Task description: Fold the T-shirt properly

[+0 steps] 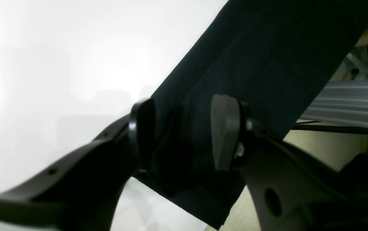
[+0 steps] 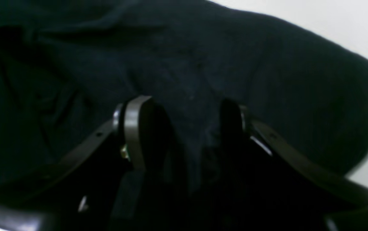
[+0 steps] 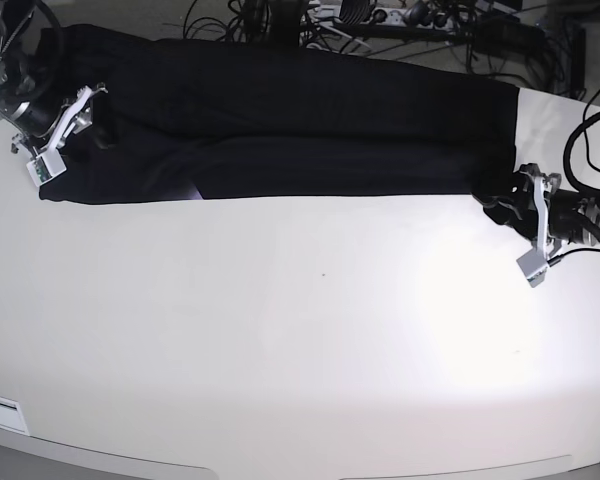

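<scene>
The T-shirt (image 3: 280,125) lies folded in a long black band along the far edge of the white table (image 3: 280,340). The left gripper (image 1: 184,133) has its jaws apart, with cloth below them. The right gripper (image 2: 184,128) is also spread over the fabric.

Both arms raised and far apart — jaws of each parted.
</scene>
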`<action>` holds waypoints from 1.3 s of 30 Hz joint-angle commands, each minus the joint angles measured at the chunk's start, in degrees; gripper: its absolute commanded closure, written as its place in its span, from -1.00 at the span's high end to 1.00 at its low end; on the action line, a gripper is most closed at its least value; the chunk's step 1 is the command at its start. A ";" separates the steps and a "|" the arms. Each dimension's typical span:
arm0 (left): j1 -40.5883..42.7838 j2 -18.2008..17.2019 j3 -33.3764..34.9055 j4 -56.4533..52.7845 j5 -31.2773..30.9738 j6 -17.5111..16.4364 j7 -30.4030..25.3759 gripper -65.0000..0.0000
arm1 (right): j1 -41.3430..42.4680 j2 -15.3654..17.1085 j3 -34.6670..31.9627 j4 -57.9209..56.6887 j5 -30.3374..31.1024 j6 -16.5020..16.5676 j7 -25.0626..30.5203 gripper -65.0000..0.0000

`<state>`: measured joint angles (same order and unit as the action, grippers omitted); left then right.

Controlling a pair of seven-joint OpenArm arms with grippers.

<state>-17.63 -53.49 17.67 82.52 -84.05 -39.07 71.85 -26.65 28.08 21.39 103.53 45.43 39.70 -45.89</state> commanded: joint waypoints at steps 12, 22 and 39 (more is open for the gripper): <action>-1.11 -1.42 -0.61 0.72 -0.95 -0.11 -0.26 -0.07 | 0.81 1.18 -0.35 3.56 7.87 0.30 1.11 -1.00; -1.11 -1.40 -0.61 0.72 -0.95 -0.13 -1.31 -0.07 | 0.94 1.16 -0.35 3.28 -6.60 -1.79 4.33 0.03; -1.11 -1.42 -0.61 0.72 -0.95 -0.13 -1.29 -0.07 | 0.81 1.16 -0.46 1.18 7.58 0.30 2.12 -0.78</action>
<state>-17.63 -53.49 17.67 82.52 -84.03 -39.07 70.96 -26.00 28.21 20.49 104.07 51.83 39.70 -44.82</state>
